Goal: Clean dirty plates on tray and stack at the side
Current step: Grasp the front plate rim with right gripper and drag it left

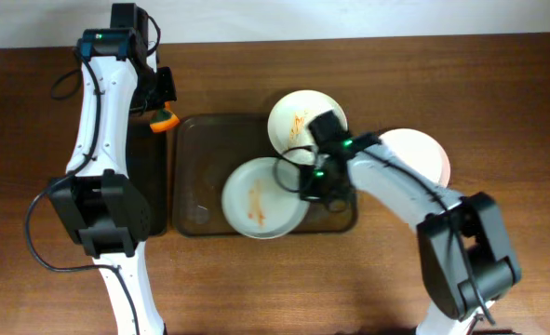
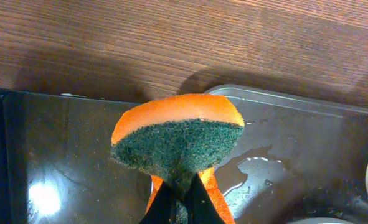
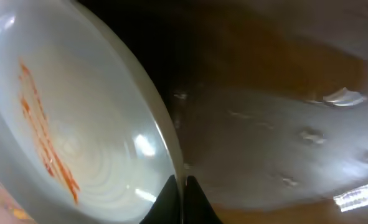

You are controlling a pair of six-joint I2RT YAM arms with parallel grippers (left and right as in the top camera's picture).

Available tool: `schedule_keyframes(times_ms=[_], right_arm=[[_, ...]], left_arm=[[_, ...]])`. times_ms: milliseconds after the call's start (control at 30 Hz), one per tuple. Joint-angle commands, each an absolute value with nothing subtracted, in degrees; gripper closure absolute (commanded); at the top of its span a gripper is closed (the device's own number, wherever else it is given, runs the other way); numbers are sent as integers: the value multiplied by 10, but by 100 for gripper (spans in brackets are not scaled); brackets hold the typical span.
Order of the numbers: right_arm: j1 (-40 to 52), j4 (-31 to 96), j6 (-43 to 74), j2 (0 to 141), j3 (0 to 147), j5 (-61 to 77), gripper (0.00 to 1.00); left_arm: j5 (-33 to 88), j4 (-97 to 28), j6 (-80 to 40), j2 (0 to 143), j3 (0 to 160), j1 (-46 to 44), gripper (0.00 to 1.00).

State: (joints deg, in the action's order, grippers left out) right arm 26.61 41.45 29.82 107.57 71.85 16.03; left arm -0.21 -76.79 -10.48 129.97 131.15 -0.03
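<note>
The brown tray [image 1: 193, 154] lies mid-table. A pale plate [image 1: 256, 200] with orange-red streaks rests at its front. My right gripper [image 1: 305, 180] is shut on this plate's right rim. In the right wrist view the fingers [image 3: 179, 186] pinch the rim of the tilted plate [image 3: 78, 124]. A second streaked white plate [image 1: 296, 115] sits at the tray's back right corner. A third white plate [image 1: 422, 154] lies on the table to the right, with no streaks visible. My left gripper [image 1: 163, 107] is shut on an orange sponge with a green pad [image 2: 177, 137], held above the tray's back left corner.
A narrow black tray [image 1: 154, 186] lies left of the brown tray, partly under my left arm. The brown tray's floor [image 3: 283, 143] is wet, with water patches [image 2: 258, 165]. Bare wooden table surrounds both trays.
</note>
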Motion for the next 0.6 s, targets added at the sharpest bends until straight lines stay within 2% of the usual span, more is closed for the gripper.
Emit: schedule_keyframes(times_ms=[0, 200, 267, 333, 433, 567], right_arm=[[320, 347, 385, 1092, 729, 77, 96], [358, 238, 401, 1122, 729, 35, 95], [357, 231, 401, 1129, 729, 34, 74], [356, 232, 401, 1136, 729, 39, 69], [356, 231, 394, 1139, 729, 41, 70], [356, 215, 393, 1146, 729, 34, 78]], left_arm=[[2, -769, -106, 1294, 1314, 0, 99], [2, -769, -106, 1294, 1314, 0, 99], [2, -769, -106, 1294, 1314, 0, 99], [2, -769, -106, 1294, 1314, 0, 99], [2, -770, -106, 1294, 1314, 0, 99], [31, -780, -106, 1294, 1313, 0, 99]])
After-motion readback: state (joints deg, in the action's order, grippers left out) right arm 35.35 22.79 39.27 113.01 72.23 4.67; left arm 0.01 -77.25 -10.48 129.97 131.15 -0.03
